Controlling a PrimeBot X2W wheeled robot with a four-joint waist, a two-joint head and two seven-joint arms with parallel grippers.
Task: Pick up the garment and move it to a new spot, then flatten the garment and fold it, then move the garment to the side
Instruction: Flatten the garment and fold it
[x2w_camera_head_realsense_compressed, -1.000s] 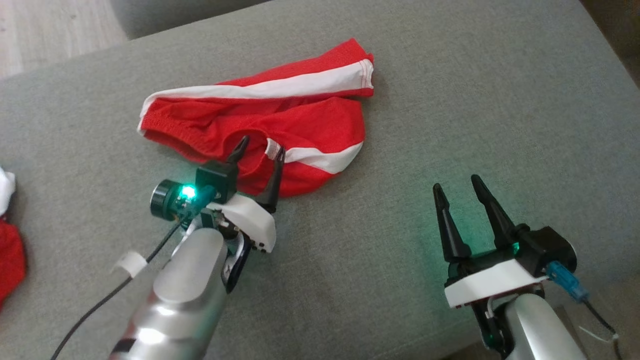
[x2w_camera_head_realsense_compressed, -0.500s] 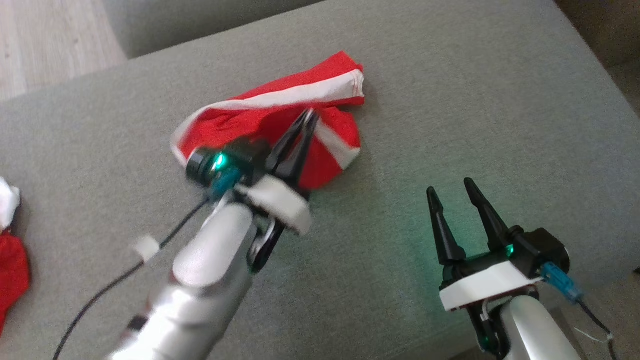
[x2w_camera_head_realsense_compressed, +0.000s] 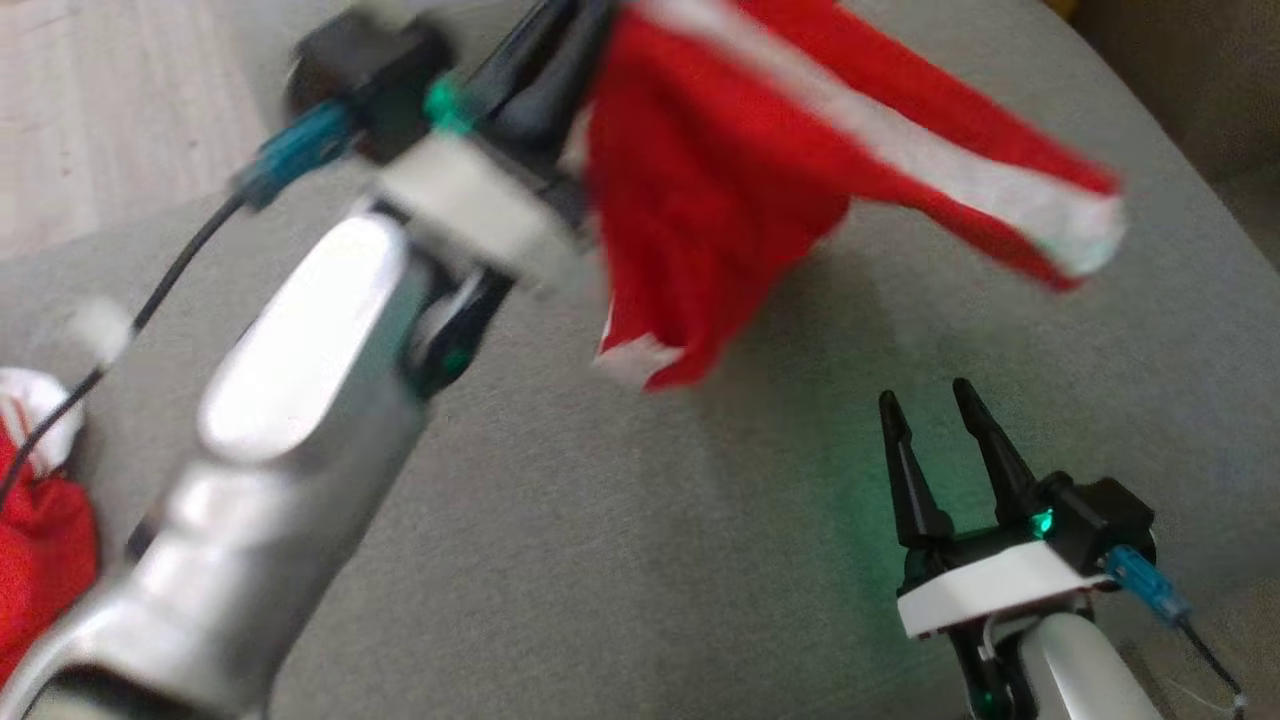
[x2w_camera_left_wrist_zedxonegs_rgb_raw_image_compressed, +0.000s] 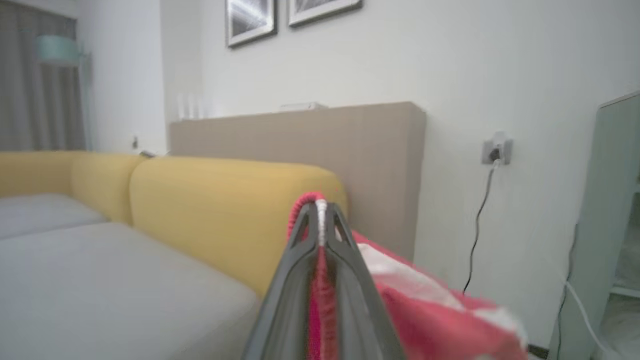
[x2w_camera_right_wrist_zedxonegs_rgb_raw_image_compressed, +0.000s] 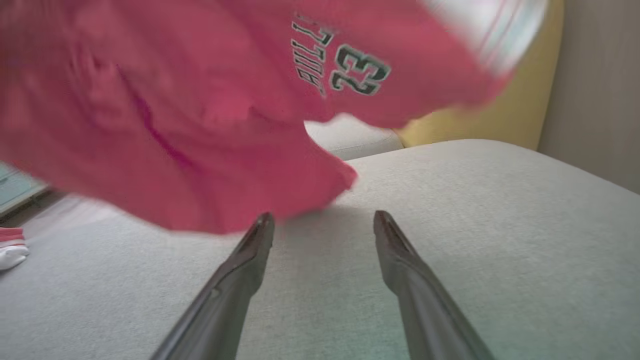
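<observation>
My left end effector (x2w_camera_left_wrist_zedxonegs_rgb_raw_image_compressed: 320, 207) pinches the red garment (x2w_camera_head_realsense_compressed: 720, 190) by its edge — it hangs upper centre, above the sofa (x2w_camera_head_realsense_compressed: 620, 560); my right end effector (x2w_camera_head_realsense_compressed: 935, 400) stands wide, empty. I fear a fast swing shakes it loose.

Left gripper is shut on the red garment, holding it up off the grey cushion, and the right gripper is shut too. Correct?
Not quite. The right gripper is open, fingers spread with nothing between them, as the right wrist view shows. The left gripper is shut on the red garment, held up off the grey cushion.
</observation>
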